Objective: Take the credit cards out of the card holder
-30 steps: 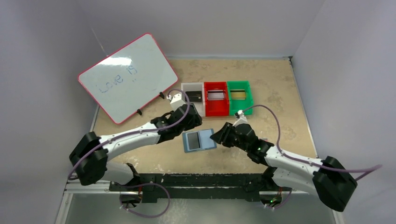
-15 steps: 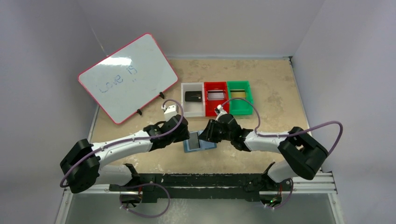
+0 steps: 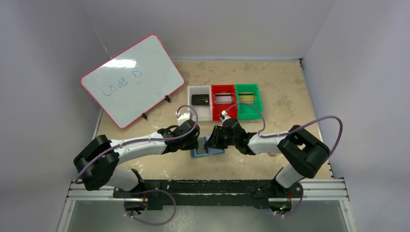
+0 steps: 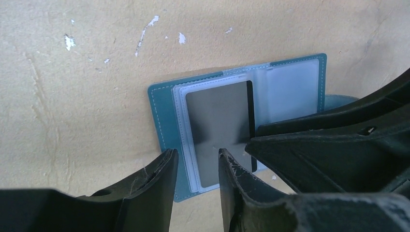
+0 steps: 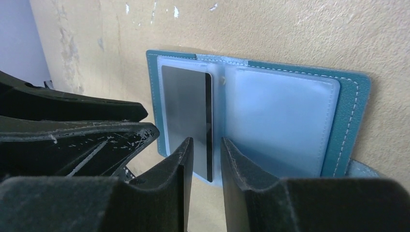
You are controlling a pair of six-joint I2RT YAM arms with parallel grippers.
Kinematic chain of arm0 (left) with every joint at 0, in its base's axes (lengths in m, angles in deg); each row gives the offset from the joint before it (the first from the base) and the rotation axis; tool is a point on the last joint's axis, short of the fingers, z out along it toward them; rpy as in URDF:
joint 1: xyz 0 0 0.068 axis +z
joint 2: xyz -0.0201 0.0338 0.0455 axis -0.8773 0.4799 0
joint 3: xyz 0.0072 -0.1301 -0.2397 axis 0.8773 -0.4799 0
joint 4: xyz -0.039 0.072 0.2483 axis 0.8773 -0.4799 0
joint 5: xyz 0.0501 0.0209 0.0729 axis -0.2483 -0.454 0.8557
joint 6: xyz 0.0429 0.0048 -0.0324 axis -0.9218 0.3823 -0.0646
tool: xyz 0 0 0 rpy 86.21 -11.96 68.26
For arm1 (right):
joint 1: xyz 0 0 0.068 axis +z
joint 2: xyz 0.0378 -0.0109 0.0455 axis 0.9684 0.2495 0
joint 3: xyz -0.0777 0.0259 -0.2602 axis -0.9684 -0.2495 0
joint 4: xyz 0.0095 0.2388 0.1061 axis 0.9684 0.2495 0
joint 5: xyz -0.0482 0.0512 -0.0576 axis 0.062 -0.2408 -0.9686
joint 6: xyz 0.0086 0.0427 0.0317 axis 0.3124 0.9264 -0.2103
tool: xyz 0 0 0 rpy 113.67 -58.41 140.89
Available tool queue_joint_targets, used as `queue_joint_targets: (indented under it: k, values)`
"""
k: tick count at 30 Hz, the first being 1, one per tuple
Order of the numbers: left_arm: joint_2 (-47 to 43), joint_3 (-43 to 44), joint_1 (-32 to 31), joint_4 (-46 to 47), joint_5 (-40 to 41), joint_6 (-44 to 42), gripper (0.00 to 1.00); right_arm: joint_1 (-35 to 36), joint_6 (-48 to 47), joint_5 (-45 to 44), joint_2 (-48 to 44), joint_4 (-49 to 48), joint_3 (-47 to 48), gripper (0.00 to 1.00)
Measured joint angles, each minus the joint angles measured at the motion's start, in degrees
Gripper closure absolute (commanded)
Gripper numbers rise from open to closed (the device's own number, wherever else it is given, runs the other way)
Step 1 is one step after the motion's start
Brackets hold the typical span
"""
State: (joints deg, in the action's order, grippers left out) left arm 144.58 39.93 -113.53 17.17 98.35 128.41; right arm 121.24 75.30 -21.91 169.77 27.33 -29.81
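The slate-blue card holder [image 3: 208,151] lies open and flat on the table. A dark grey credit card [image 4: 220,123] sits in its left clear pocket [image 5: 186,108]; the right pocket [image 5: 280,121] looks bare. My left gripper [image 4: 197,157] is open, hanging low over the near edge of that pocket and card. Coming from the other side, my right gripper [image 5: 207,142] stands open with a narrow gap, and the card's black-striped edge shows between its fingertips. The two grippers [image 3: 197,141] [image 3: 213,139] nearly touch above the card holder.
Behind the holder stand a white bin [image 3: 194,112] with a black card [image 3: 200,100], a red bin [image 3: 223,112] with a silvery card [image 3: 224,98], and a green bin [image 3: 247,111] with a gold card [image 3: 246,97]. A pink-framed whiteboard [image 3: 130,79] leans at the back left.
Both grippers have closed in over the open holder, the right arm swinging left and folding. Both pairs of jaws have narrowed. The holder has shifted slightly.
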Motion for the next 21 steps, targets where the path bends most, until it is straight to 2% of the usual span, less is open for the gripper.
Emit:
queue_joint_targets:
  k: [3,9,13,18,21]
  values:
    - [1.2,0.0,0.0,0.5,-0.8,-0.8,0.69,0.0,0.0,0.7,1.2,-0.4,0.3,0.74]
    - [3.2,0.0,-0.1,0.4,-1.7,-2.0,0.80,0.0,0.2,1.7,3.1,-2.1,0.9,0.86]
    - [3.4,0.0,-0.3,0.2,-1.7,-3.0,0.92,-0.1,0.4,2.5,3.8,-3.0,0.9,0.83]
    - [4.2,0.1,-0.7,0.2,-1.5,-3.5,0.96,-0.1,1.1,2.7,3.9,-4.0,0.7,0.85]
    - [4.5,0.2,-1.2,0.4,-0.9,-3.6,0.97,-0.3,1.9,2.8,3.9,-5.2,0.0,1.00]
